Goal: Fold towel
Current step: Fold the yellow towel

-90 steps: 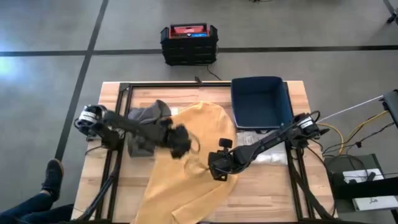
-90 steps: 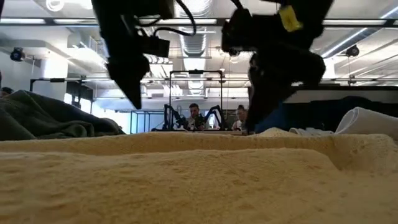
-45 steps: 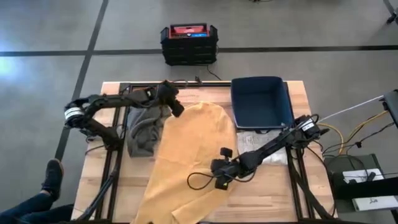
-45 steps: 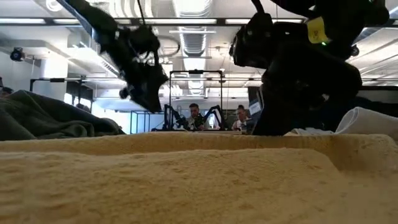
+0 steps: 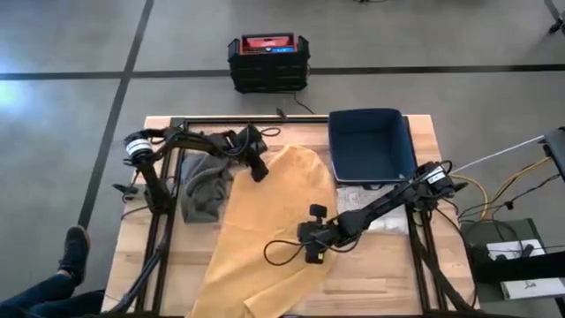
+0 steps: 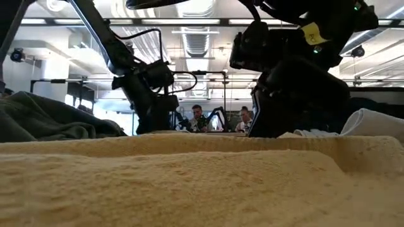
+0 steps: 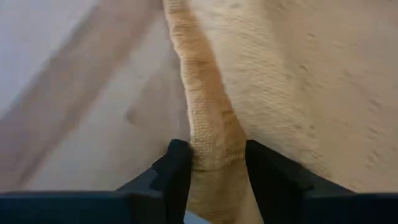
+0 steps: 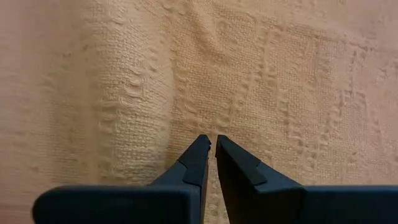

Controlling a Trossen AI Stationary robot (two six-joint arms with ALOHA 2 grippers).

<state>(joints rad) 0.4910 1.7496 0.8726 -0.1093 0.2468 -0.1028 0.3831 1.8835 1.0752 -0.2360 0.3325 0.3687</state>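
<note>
A yellow towel (image 5: 274,221) lies spread along the table from the far middle to the near edge and fills the foreground of the low view (image 6: 189,183). My left gripper (image 5: 259,170) is low at the towel's far left edge (image 7: 208,124), shut on it. My right gripper (image 5: 311,253) stands over the towel's middle right part with its fingers shut (image 8: 212,142), tips at the cloth surface (image 8: 249,93). My left gripper pinches the towel's rolled hem (image 7: 211,146) between its two fingers (image 7: 177,168), at the far left edge. The fingers lie along the hem. The rest of the towel lies flat on the table. My right gripper's shut tips point down at the towel's flat surface (image 8: 212,127); whether they press on it I cannot tell.
A dark grey cloth heap (image 5: 205,181) lies left of the towel. A blue bin (image 5: 371,146) stands at the far right, with white cloth (image 5: 384,221) below it under the right arm. A black cable loop (image 5: 278,253) on my right arm hangs above the towel. People sit in the room behind (image 6: 199,118).
My left gripper has swung from above the towel's middle toward the table's far edge, then come down onto the towel's far left edge. My right gripper has shifted a little toward the near edge. The towel's left side has spread out flatter.
</note>
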